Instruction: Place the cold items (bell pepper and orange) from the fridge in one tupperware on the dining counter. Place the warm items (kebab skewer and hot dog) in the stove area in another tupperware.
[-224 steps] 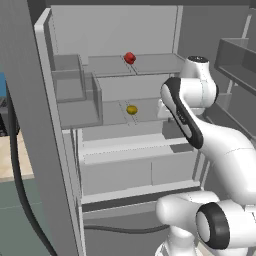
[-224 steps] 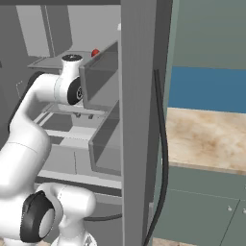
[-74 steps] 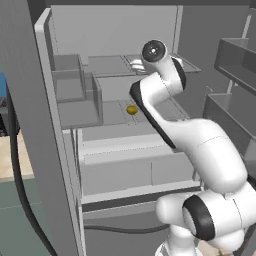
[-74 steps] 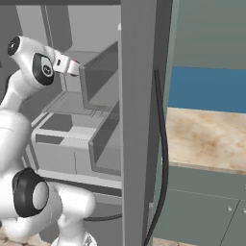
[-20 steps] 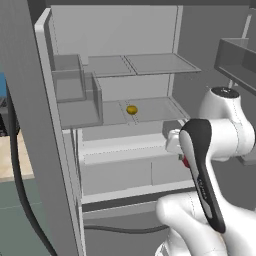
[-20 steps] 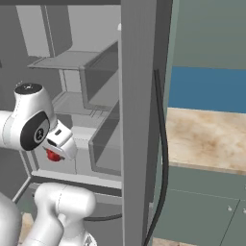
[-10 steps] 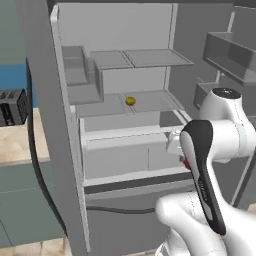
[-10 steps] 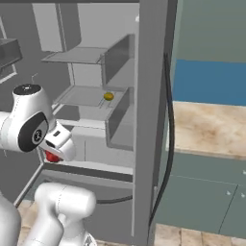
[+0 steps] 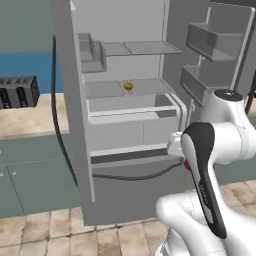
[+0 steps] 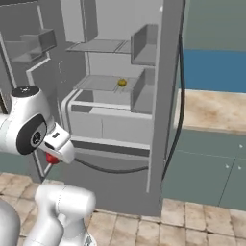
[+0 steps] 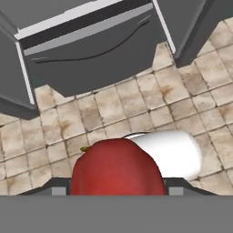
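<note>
Yellow orange [image 9: 128,86] on fridge [image 9: 120,117] shelf; tool [image 11: 117,191] holds bell pepper [image 11: 117,170].

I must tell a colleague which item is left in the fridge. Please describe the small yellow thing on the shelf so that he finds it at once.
Look into the open fridge and find the middle shelf, under the top glass shelf. The orange sits near the middle of that shelf, alone. It is small, round and yellow-orange, the only coloured thing among grey and white surfaces.

No readable txt, labels, brands or nos. on anything in view.
</note>
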